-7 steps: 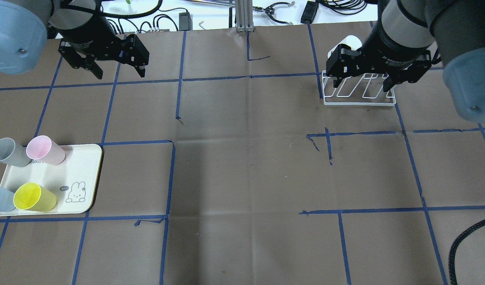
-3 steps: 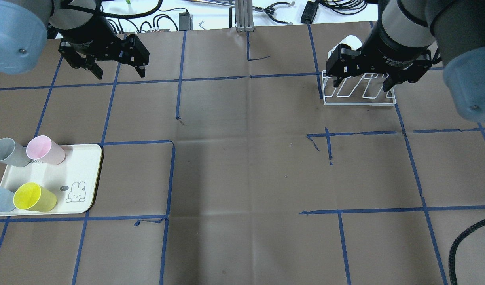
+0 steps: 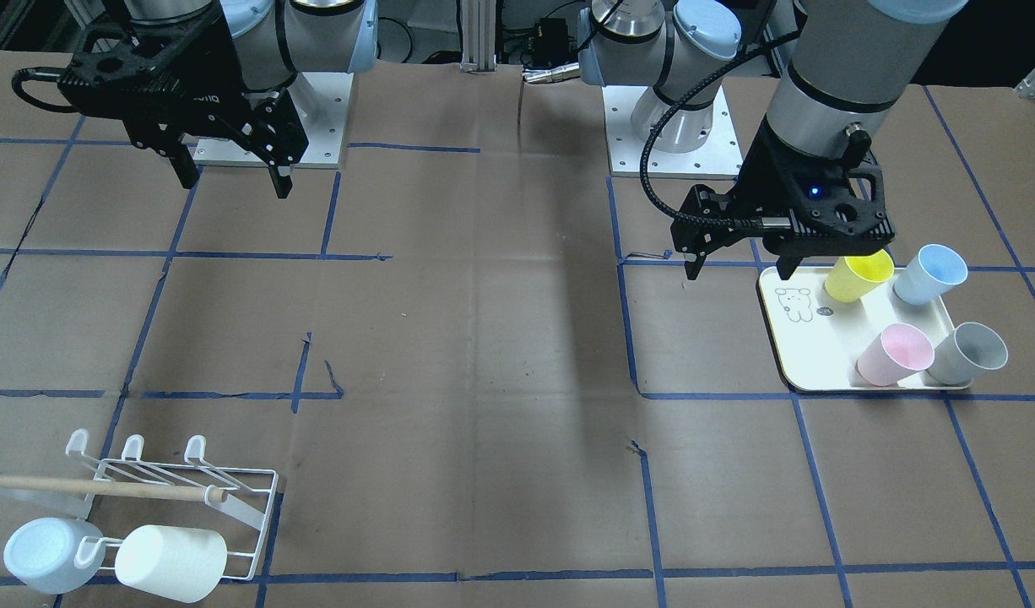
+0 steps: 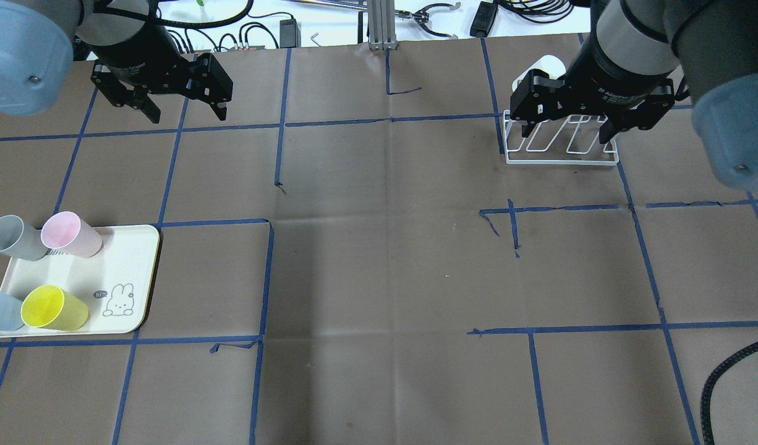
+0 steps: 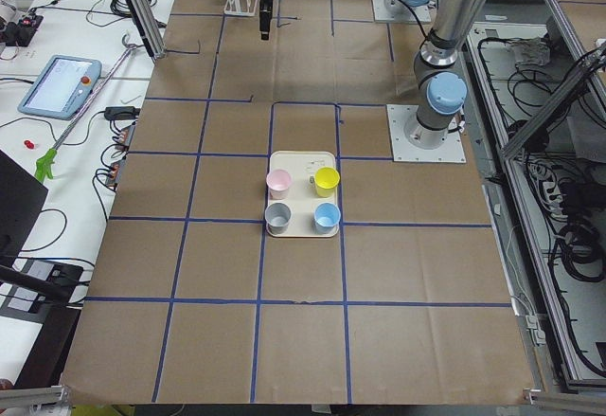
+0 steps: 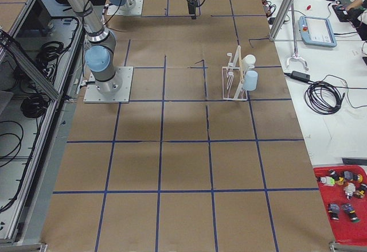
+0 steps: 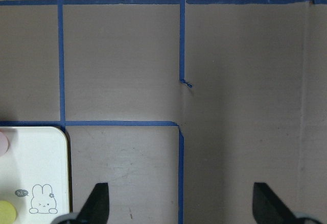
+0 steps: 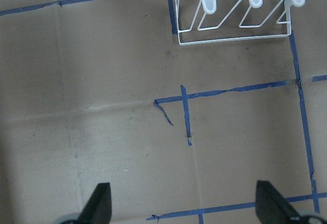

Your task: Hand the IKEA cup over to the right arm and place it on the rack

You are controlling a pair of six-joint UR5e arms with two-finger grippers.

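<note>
Four cups in the front-facing view, mouths up on a cream tray [image 3: 809,350] at the robot's left on the taped brown surface [image 3: 484,338]: yellow cup [image 3: 859,276], blue cup [image 3: 929,273], pink cup [image 3: 893,354], grey cup [image 3: 967,354]. Left end effector [image 3: 741,268] held high, overlapping the tray's robot-side edge in this view, fingers spread with nothing between them; right end effector [image 3: 235,184] likewise spread and empty. White wire rack [image 3: 180,473] at the operators' corner on the robot's right, wooden dowel [image 3: 104,487] across it, white cup [image 3: 171,563] and pale-blue cup [image 3: 49,553] on its operator-side prongs. Overhead view: right end effector above the rack, left end effector well apart from the tray. Exterior left view: tray and its four cups mid-surface. Exterior right view: rack upright, its two cups toward the operators' side. Left wrist view: fingertips [image 7: 98,203] wide apart, tray corner with rabbit drawing at lower left. Right wrist view: fingertips wide apart, three free prongs of the rack at upper right.
</note>
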